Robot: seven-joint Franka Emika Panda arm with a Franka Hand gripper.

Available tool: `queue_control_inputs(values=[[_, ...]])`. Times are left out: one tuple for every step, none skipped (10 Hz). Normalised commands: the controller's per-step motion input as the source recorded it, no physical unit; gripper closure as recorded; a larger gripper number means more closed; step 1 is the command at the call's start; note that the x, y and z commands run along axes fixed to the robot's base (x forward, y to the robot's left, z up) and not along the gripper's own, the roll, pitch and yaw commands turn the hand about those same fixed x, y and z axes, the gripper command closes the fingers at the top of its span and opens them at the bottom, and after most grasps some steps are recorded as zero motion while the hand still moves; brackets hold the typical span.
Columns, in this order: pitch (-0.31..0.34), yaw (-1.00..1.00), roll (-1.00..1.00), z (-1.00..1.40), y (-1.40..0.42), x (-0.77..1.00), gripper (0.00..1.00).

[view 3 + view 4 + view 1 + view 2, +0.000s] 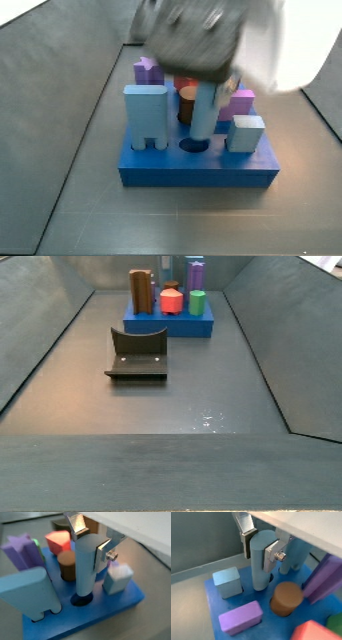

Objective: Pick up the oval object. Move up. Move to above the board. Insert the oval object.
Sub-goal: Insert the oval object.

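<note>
**Post held upright over a board hole**

Jaws are clamped on the upper end of the oval post, one silver finger on each side, seen in both wrist views. Post stands upright; its lower end sits at a dark round hole in the board. How deep it sits in the hole cannot be told.

Around the jaws, all on the board:
- brown cylinder just beside the post; also in a wrist view.
- short light-blue block near the post on the opposite side.
- wide light-blue arch block beside the hole.
- purple star-shaped peg and red peg beyond the cylinder.
- flat purple block lying on the board.

In a side view the arm is blurred above the board; post shows below it, over the hole, between arch block and short block.

In a side view the board lies far down the floor; the fixture stands apart from it, nearer the camera.
</note>
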Motion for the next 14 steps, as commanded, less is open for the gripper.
queue_control_inputs(values=[[-0.004, -1.0, 0.0, -0.45, -0.08, 0.0, 1.0], [0.0, -1.0, 0.0, -0.26, 0.0, 0.0, 1.0], [0.0, -1.0, 0.0, -0.13, -0.01, 0.0, 1.0], [0.0, -0.97, 0.0, -0.03, -0.08, 0.0, 1.0], [0.0, -0.79, 0.0, -0.12, -0.2, -0.09, 1.0], [0.0, -0.53, -0.01, -0.27, -0.36, -0.3, 1.0], [0.0, -0.43, -0.09, -0.41, -0.34, -0.36, 1.0], [0.046, -0.19, -0.02, -0.37, 0.0, -0.15, 1.0], [0.05, 0.0, 0.08, -0.25, 0.15, -0.1, 1.0], [0.103, 0.0, 0.04, -0.27, 0.23, 0.11, 1.0], [0.04, -0.25, 0.02, -0.3, 0.08, 0.1, 1.0], [0.0, -0.44, 0.0, -0.42, 0.03, 0.0, 1.0], [0.0, -0.62, 0.0, -0.5, 0.0, -0.14, 1.0], [-0.026, -0.69, 0.0, -0.81, -0.07, -0.21, 1.0]])
